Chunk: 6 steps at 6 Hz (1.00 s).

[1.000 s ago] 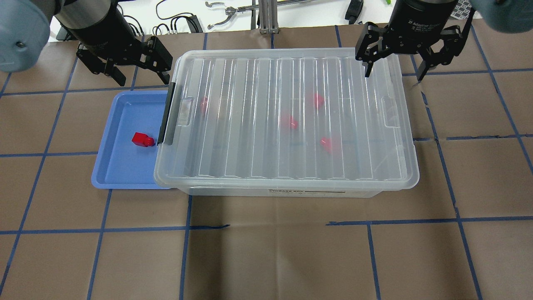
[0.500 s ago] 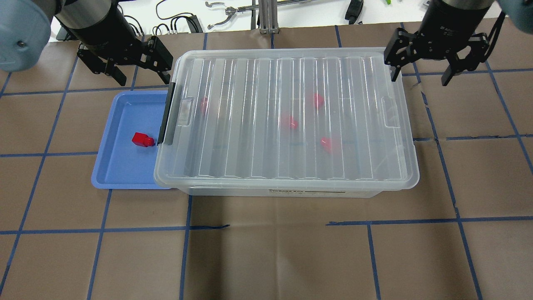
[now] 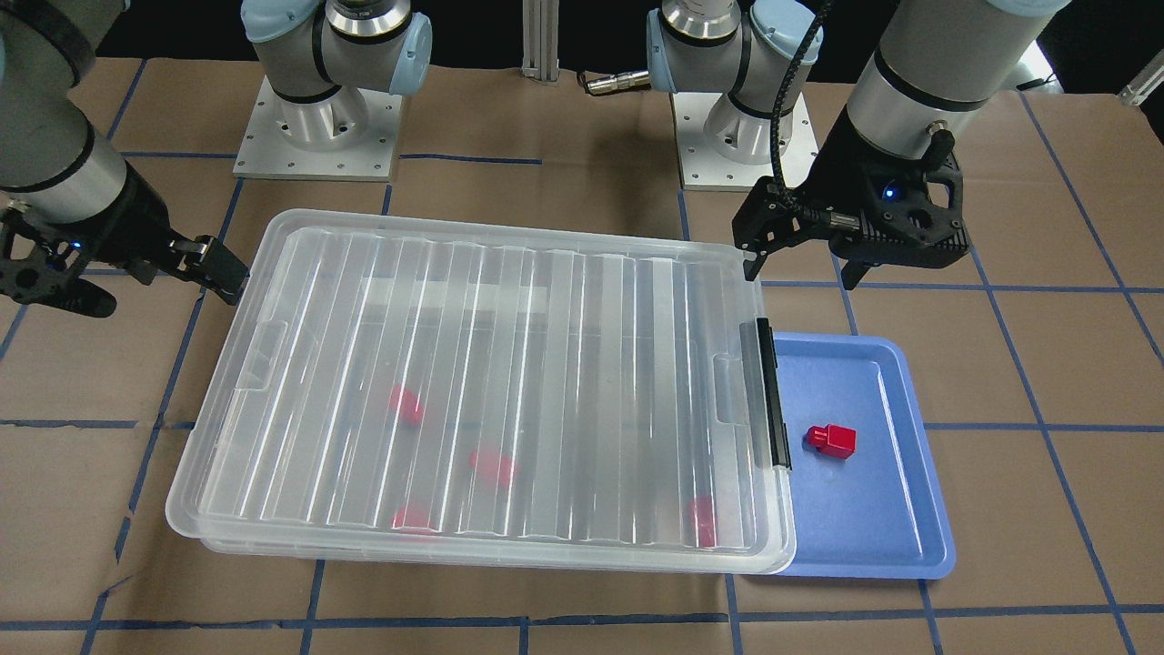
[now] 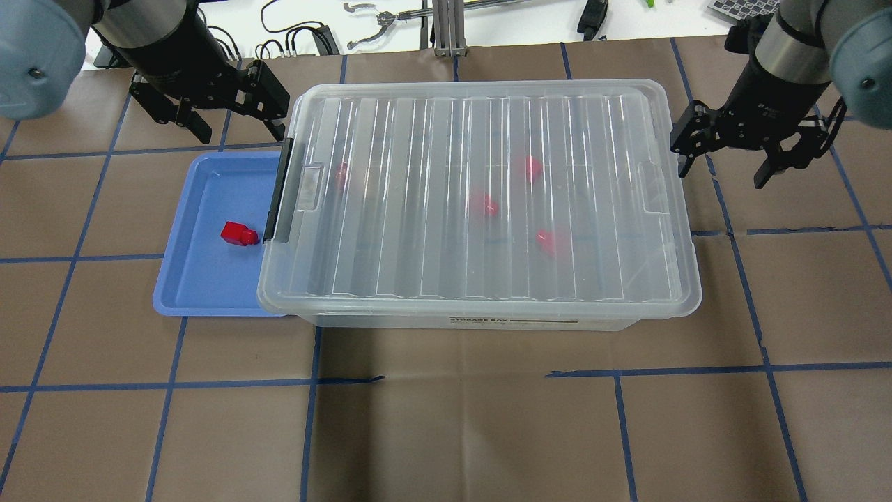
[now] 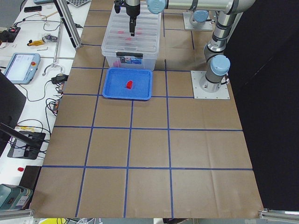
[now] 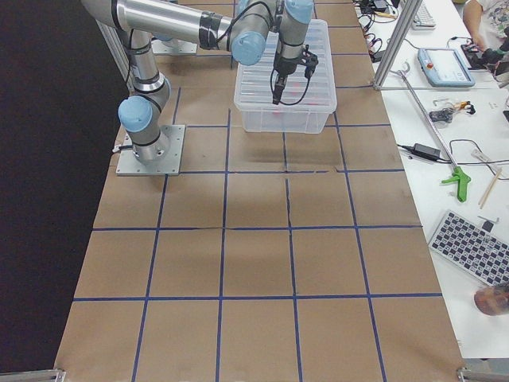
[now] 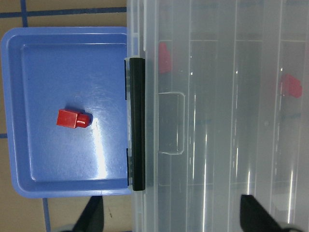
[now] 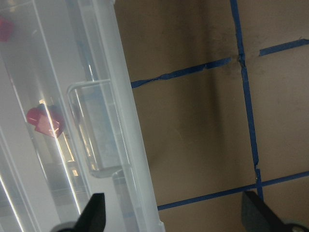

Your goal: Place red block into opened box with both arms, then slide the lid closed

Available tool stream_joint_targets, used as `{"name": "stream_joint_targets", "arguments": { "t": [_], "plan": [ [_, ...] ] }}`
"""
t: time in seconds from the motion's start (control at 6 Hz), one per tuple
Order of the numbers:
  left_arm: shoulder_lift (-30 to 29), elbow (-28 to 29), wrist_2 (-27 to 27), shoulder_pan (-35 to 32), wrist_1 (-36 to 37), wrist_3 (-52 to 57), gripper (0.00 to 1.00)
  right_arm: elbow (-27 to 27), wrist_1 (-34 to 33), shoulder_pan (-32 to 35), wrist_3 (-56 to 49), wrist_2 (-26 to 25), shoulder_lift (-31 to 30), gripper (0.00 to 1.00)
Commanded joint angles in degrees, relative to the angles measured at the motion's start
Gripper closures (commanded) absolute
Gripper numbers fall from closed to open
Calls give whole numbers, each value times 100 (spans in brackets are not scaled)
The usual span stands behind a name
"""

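Brown paper crossed by blue tape lines (image 4: pixel 171 382) covers the table (image 4: pixel 446 432). At the centre of the overhead view sits the box (image 4: pixel 390 319), with the lid (image 4: pixel 418 209) lying flat over it. A strip label (image 4: pixel 481 321) on the box's 6 o'clock wall reads "STORAGE BOX"; the finer print beside it is too small to read. Four other red blocks (image 4: pixel 484 204) show blurred through the lid. The red block (image 4: pixel 239 233) lies outside the box in the blue tray (image 4: pixel 202 293), at the box's 9 o'clock, its stub toward the black latch bar (image 4: pixel 279 189). The left gripper (image 4: pixel 237 129) hangs near the box's 10 o'clock corner, fingers spread and holding nothing. The right gripper (image 4: pixel 721 174) hangs just off the lid's 2 o'clock edge, likewise spread and empty.
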Motion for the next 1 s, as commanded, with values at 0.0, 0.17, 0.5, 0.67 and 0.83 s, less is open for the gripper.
{"name": "stream_joint_targets", "arguments": {
  "t": [0.0, 0.17, 0.5, 0.67, 0.83],
  "plan": [
    [-15, 4, 8, 0, -3, 0, 1, 472, -340, -1, -24, -11, -1, 0],
    [-15, 4, 0, -9, -3, 0, 1, 630, -673, -1, -24, -72, 17, 0],
    [-15, 4, 17, 0, 6, 0, 1, 938, -1316, -10, -243, -90, 25, 0],
    [-15, 4, 8, 0, 6, 9, 1, 974, -1440, -10, -479, -195, 26, 0],
    [-15, 4, 0, 0, -3, 9, 1, 974, -1702, -19, -899, -561, 26, 0]
  ]
}}
